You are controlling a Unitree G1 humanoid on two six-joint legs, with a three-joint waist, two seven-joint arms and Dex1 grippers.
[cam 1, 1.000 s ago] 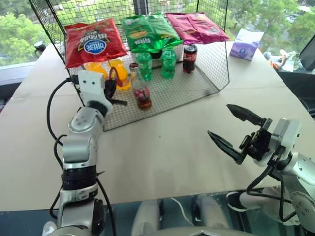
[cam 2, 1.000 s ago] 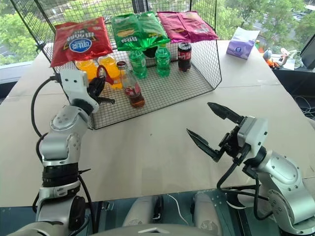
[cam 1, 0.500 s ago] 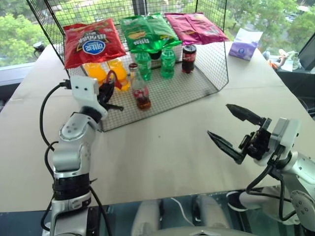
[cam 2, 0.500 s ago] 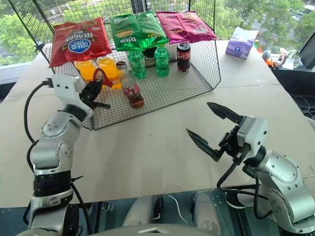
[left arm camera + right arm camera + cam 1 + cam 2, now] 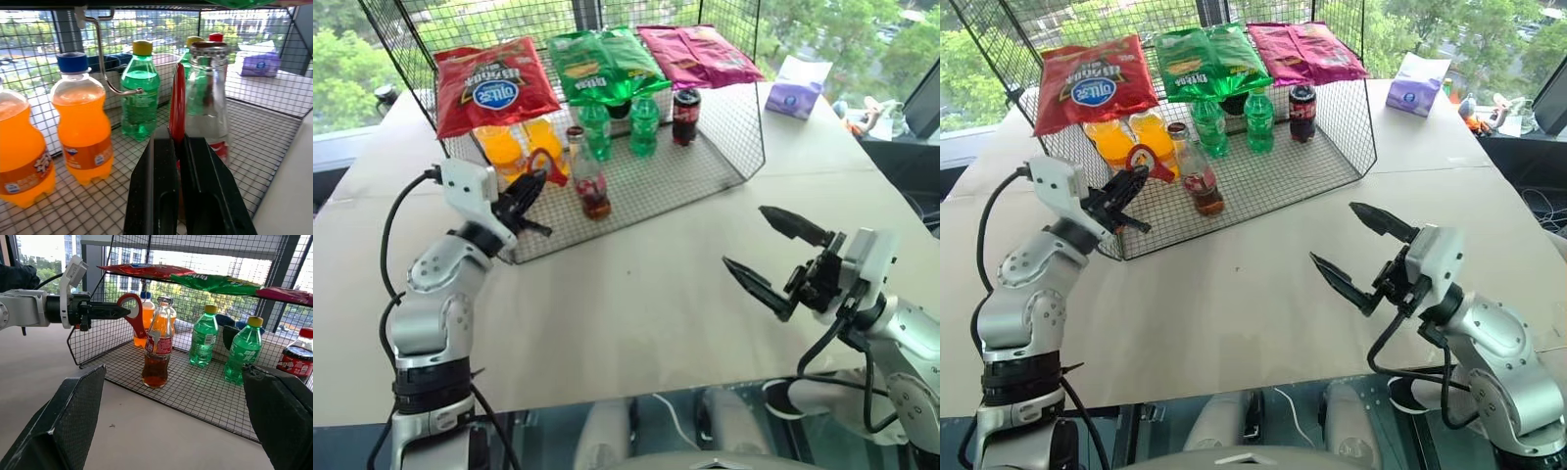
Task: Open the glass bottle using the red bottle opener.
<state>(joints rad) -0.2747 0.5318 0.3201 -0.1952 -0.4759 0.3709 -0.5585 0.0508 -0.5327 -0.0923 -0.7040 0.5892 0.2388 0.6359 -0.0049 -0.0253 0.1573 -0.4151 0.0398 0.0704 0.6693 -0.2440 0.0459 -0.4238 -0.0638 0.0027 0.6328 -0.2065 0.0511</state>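
The glass bottle (image 5: 588, 183) stands upright and capped on the wire rack's floor, with dark red-brown liquid low down and a red label band. My left gripper (image 5: 530, 184) is just left of it, shut on the handle of the red bottle opener (image 5: 548, 163). The opener's loop sits beside the bottle's neck, below the cap, and I cannot tell whether they touch. In the left wrist view the opener (image 5: 177, 105) is edge-on in front of the bottle (image 5: 208, 98). My right gripper (image 5: 745, 237) hovers open and empty over the table at the near right.
The wire rack (image 5: 705, 166) has mesh walls and carries chip bags (image 5: 494, 83) on top. Inside stand orange bottles (image 5: 499, 147), green bottles (image 5: 644, 122) and a cola bottle (image 5: 682, 116). A tissue box (image 5: 793, 90) sits at the far right.
My left arm has drawn back and to the left, and its gripper has swung to point right at the bottle, the opener still in it. The right arm has not moved.
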